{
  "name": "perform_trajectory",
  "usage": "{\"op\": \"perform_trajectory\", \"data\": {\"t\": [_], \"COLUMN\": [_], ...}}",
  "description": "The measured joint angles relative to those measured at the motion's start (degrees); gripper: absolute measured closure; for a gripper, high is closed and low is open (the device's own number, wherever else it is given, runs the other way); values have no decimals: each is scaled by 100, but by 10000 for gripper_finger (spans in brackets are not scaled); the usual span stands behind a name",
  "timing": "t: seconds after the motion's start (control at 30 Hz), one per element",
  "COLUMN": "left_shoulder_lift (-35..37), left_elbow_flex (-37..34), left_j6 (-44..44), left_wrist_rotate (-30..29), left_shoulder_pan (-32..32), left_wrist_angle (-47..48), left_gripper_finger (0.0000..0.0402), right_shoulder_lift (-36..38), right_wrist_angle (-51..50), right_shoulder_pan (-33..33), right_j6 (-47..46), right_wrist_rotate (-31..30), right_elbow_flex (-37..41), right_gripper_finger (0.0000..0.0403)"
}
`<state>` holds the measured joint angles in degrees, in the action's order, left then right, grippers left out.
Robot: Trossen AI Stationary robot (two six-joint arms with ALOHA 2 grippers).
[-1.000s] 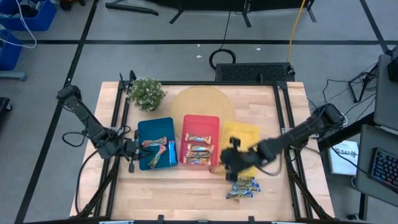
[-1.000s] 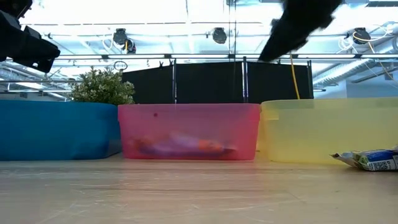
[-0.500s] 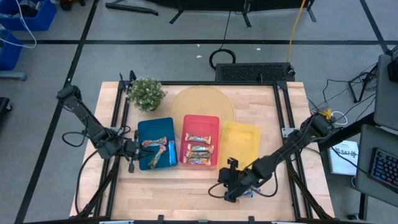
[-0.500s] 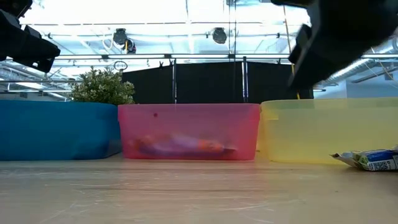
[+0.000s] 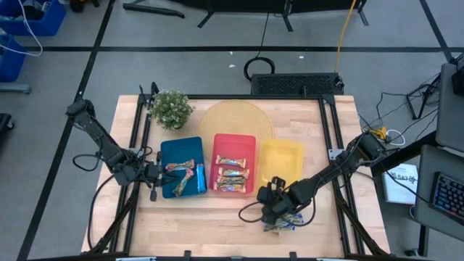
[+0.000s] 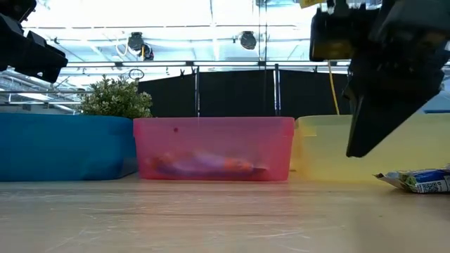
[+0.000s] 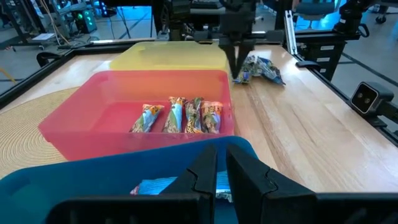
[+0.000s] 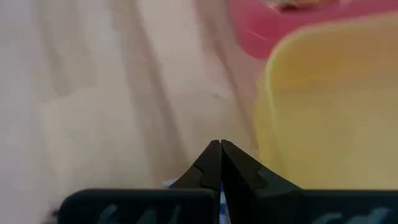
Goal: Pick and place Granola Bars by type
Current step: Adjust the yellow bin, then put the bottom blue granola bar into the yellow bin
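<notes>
Pale wood-grain table (image 5: pixel 217 210), crinkly foil bars (image 6: pixel 420 180)

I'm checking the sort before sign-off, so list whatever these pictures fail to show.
- Loose granola bars on the table: high view, the right gripper covers part of the pile, so no count; low view cuts them at the picture's edge.
- Bars in the blue tray: low view, its opaque wall hides them.
- Bars in the red tray: low view, a blur through the wall.

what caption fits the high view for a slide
Right gripper above loose granola bars; empty yellow plastic tray nearby.
</notes>
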<state>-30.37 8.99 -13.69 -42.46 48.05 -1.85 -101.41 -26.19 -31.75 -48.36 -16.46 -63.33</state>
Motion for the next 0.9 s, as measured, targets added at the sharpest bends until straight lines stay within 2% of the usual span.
{"op": "perform_trajectory", "data": {"t": [0.47, 0.73, 0.9], "left_shoulder_lift": [0, 1, 1], "left_elbow_flex": [0, 0, 2], "left_j6": [-7, -7, -3], "left_wrist_rotate": [-1, -2, -2], "left_shoulder_pan": [-1, 0, -1], "left_wrist_angle": [-2, 4, 34], "left_gripper_finger": [357, 357, 357], "right_shoulder_lift": [52, 573, 618], "right_wrist_angle": [-920, -861, -1057], "right_shoulder_pan": [94, 79, -215], "right_j6": [-36, 288, 500], "right_wrist_rotate": [1, -124, -304], "right_elbow_flex": [0, -4, -569], "right_gripper_finger": [403, 403, 403]}}
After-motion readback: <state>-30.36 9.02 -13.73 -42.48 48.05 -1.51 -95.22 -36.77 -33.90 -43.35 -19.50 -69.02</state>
